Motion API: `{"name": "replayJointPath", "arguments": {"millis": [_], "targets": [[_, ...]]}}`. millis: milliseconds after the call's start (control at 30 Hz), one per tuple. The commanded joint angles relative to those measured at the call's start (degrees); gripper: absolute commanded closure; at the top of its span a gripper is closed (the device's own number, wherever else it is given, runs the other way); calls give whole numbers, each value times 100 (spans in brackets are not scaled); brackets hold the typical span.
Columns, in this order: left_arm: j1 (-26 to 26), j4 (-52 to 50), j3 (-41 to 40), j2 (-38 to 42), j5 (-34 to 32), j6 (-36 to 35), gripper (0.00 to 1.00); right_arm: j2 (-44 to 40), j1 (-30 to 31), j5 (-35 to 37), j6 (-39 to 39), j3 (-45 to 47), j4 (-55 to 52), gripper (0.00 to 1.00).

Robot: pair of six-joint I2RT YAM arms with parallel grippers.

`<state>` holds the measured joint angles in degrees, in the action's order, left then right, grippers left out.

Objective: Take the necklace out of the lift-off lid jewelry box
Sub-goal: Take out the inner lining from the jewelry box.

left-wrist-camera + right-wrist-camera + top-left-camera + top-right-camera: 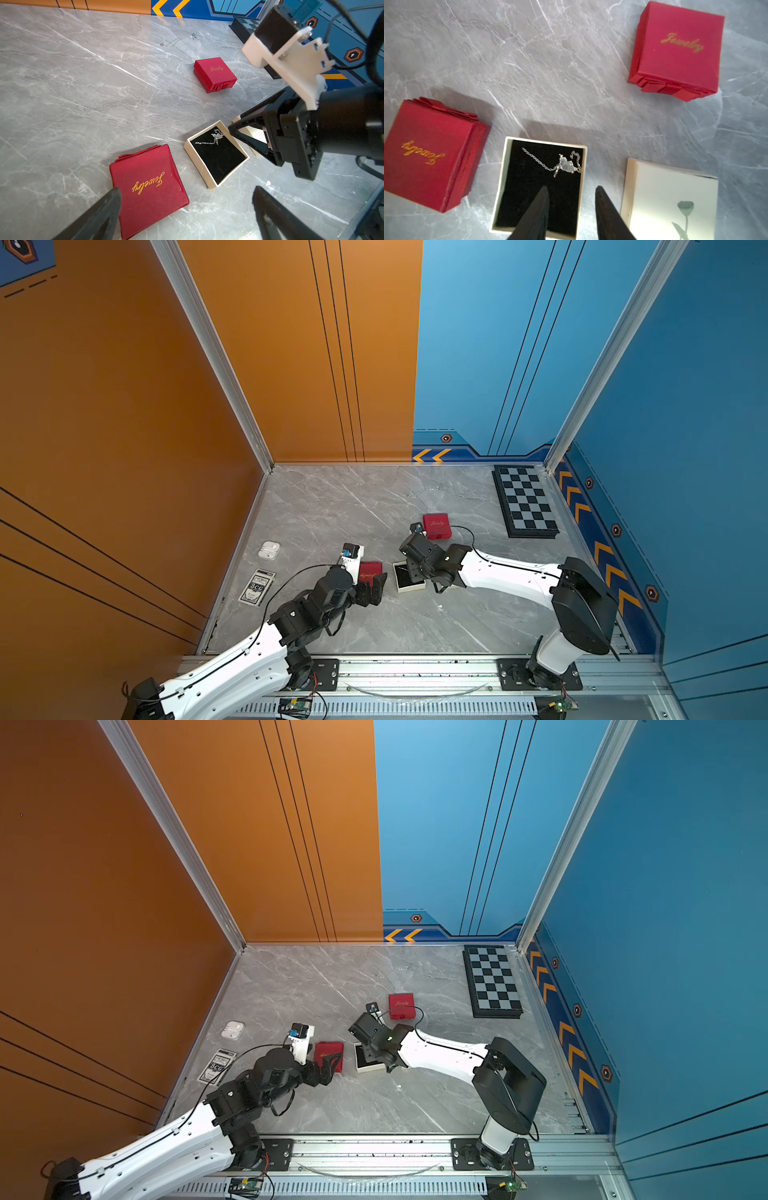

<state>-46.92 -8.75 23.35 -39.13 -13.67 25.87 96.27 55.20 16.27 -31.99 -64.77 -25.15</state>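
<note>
Grey marble counter boxed in by orange and blue walls, with a chessboard in the far right corner. There's a far red box and a near red box sitting right by the left gripper, which is spread wide with nothing in it. The right gripper hangs over one side of the open cream box, fingers apart and empty, flower-print lid lying just beside it, and the necklace is inside on the black lining, untouched.
</note>
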Motion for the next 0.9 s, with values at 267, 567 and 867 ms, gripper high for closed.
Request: {"name": "replayJointPath", "arguments": {"millis": [267, 567, 867], "targets": [[165, -153, 92, 13, 238, 44, 1, 673, 24, -232, 552, -569, -492, 48], [283, -154, 74, 29, 323, 31, 1, 1114, 26, -414, 676, -840, -501, 45], [372, -157, 72, 44, 432, 4, 1, 1402, -18, -467, 703, -932, -500, 43]]}}
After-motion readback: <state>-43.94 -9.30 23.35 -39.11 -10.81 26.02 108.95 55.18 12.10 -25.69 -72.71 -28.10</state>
